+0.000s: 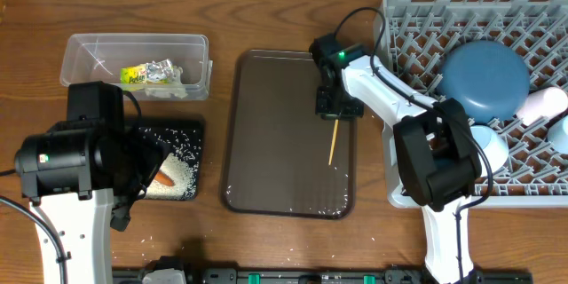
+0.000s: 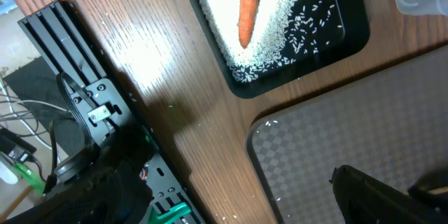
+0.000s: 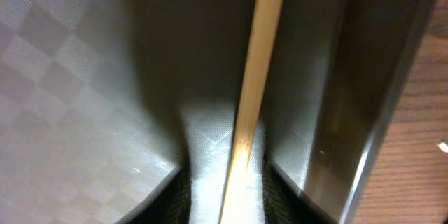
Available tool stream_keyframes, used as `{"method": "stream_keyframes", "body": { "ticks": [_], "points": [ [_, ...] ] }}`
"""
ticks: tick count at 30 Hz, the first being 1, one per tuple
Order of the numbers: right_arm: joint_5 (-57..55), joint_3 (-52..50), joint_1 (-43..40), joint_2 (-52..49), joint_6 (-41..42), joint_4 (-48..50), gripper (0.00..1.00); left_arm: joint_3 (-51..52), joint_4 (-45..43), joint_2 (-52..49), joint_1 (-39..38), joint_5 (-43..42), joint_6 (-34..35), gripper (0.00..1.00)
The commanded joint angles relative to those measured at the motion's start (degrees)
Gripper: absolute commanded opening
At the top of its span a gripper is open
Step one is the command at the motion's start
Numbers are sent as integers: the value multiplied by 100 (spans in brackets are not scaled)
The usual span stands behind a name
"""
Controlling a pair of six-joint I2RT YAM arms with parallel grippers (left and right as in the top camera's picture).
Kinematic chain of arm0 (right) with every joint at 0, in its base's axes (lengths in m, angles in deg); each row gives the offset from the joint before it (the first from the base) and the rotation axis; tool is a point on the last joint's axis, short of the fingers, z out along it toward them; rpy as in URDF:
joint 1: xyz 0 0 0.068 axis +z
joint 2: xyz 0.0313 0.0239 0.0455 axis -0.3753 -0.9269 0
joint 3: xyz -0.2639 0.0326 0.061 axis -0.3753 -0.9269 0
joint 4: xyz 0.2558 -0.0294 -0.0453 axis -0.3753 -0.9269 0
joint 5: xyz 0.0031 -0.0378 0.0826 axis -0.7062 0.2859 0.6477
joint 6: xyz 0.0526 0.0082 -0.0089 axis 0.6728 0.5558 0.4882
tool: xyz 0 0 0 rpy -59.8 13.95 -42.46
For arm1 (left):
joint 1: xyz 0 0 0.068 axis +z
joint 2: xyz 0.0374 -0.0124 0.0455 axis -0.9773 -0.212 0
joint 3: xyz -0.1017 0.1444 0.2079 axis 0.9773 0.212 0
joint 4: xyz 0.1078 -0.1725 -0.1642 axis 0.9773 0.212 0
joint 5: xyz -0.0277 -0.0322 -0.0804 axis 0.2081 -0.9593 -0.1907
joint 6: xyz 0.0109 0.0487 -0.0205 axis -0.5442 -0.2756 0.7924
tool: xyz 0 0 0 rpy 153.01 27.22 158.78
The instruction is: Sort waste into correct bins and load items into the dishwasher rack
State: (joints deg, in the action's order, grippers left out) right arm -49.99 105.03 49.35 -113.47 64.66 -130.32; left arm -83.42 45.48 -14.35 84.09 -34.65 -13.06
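Thin wooden chopsticks (image 1: pixel 334 146) lie on the brown serving tray (image 1: pixel 266 142). My right gripper (image 1: pixel 335 106) is low over their upper end. In the right wrist view the chopsticks (image 3: pixel 259 63) run between my two fingers (image 3: pixel 227 196), which are open with a gap on each side. The black tray (image 1: pixel 197 129) holds rice (image 1: pixel 182 173) and the carrot (image 1: pixel 165 177), also seen in the left wrist view (image 2: pixel 248 3). The clear tub (image 1: pixel 80 53) holds the snack wrapper (image 1: pixel 138 75) and tissue (image 1: pixel 167 90). My left gripper (image 2: pixel 238 196) is open and empty near the table's front edge.
The grey rack (image 1: pixel 417 18) at the right holds the dark blue bowl (image 1: pixel 484 78), white cup (image 1: pixel 543 105), small light blue bowl (image 1: pixel 490 146) and light blue cup (image 1: pixel 561 131). Stray rice grains dot the wood by the black tray. A black rail (image 2: pixel 70 63) runs along the front edge.
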Motion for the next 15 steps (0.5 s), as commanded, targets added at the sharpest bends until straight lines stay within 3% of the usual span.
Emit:
{"method": "stream_keyframes", "body": {
  "ticks": [1,9,15],
  "points": [
    [439,-273,94,-350,-7,-17,1,15,85,-2,20,83,-57,98],
    [592,739,-162,369,-647,-734,1,15,85,-2,20,83,-57,98],
    [804,1631,-573,1344,-1954,-1005,1,15,85,-2,20,83,-57,98]
  ]
}}
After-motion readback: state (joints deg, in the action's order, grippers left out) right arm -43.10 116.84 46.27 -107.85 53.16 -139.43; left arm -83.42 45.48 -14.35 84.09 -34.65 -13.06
